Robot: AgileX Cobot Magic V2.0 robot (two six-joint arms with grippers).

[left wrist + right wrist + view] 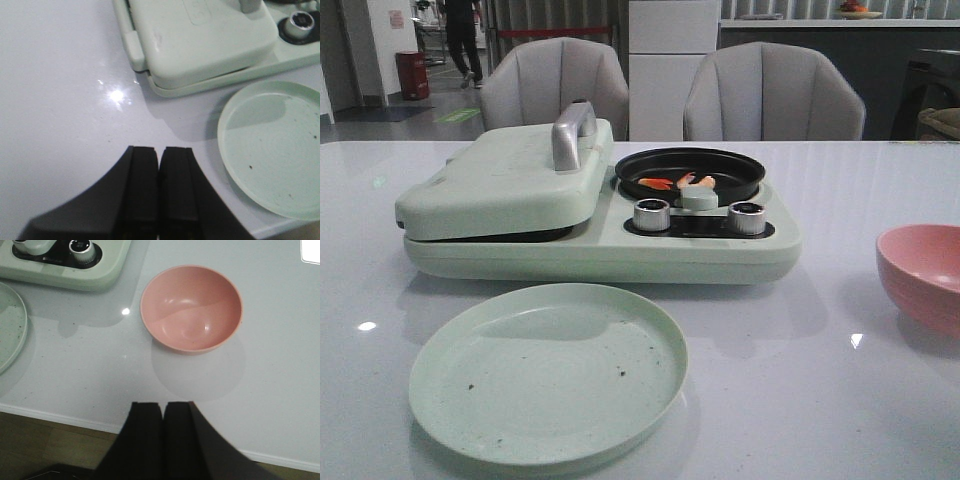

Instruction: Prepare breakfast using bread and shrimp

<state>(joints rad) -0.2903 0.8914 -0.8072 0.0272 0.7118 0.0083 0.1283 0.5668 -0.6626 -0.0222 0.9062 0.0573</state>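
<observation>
A few orange-pink shrimp [682,182] lie in the round black pan [740,166] on the right half of a pale green breakfast maker [600,245]. Its left half is covered by a closed lid [500,180] with a silver handle [572,132]; the lid also shows in the left wrist view [200,35]. No bread is in view. My left gripper [159,150] is shut and empty over bare table, left of the green plate. My right gripper [163,405] is shut and empty at the table's front edge, short of the pink bowl. Neither gripper shows in the front view.
An empty pale green plate [548,372] lies in front of the maker, also in the left wrist view [272,150]. An empty pink bowl [924,275] stands at the right, also in the right wrist view [191,307]. Two silver knobs [651,214] face front. Two grey chairs [772,92] stand behind the table.
</observation>
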